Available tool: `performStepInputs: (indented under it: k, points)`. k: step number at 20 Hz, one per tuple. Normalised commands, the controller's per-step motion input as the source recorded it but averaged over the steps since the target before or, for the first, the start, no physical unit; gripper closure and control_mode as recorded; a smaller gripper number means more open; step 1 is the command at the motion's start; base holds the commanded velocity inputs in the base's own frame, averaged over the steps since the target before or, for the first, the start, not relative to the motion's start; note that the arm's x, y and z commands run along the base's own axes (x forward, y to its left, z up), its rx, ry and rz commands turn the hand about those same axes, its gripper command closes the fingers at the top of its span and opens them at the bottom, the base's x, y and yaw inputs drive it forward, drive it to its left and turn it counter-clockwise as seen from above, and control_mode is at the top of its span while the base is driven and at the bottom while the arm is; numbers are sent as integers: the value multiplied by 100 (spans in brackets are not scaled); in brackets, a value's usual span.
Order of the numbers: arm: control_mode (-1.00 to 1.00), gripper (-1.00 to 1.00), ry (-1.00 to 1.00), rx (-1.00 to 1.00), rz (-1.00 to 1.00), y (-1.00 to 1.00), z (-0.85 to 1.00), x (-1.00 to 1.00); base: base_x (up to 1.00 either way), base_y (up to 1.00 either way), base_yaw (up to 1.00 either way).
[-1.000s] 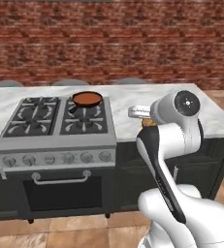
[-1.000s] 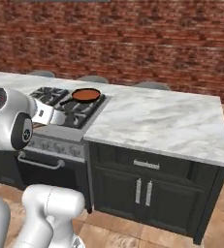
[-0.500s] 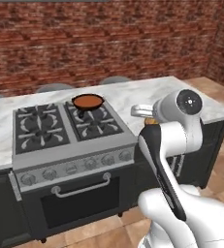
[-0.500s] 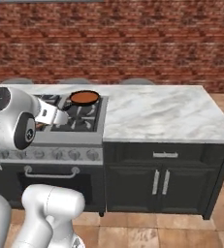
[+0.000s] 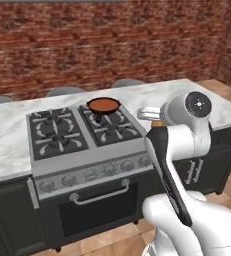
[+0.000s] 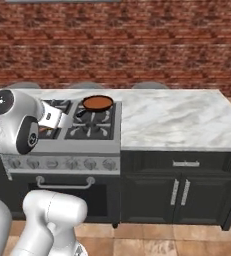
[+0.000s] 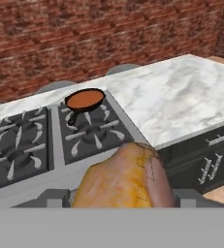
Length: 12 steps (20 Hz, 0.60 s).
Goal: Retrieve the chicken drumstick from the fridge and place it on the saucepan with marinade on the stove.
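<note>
Now | end effector grips chicken drumstick | saucepan with marinade at 11 o'clock on stove

Chicken drumstick: golden-brown, lumpy, at 6 o'clock in hand view, off the cooktop. Saucepan with marinade: black, shallow, orange-brown sauce, upright on rear right burner at 11 o'clock. Stove: grey steel, four black grates, front knobs.
</note>
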Motion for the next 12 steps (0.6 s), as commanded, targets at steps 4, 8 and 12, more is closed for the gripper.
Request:
performStepInputs:
  k: [4, 8, 12]
  points:
    - [100, 100, 0, 0, 0, 0, 0, 0, 74, -4, 3]
    - [100, 100, 0, 0, 0, 0, 0, 0, 81, -2, 3]
    - [100, 100, 0, 0, 0, 0, 0, 0, 53, 0, 8]
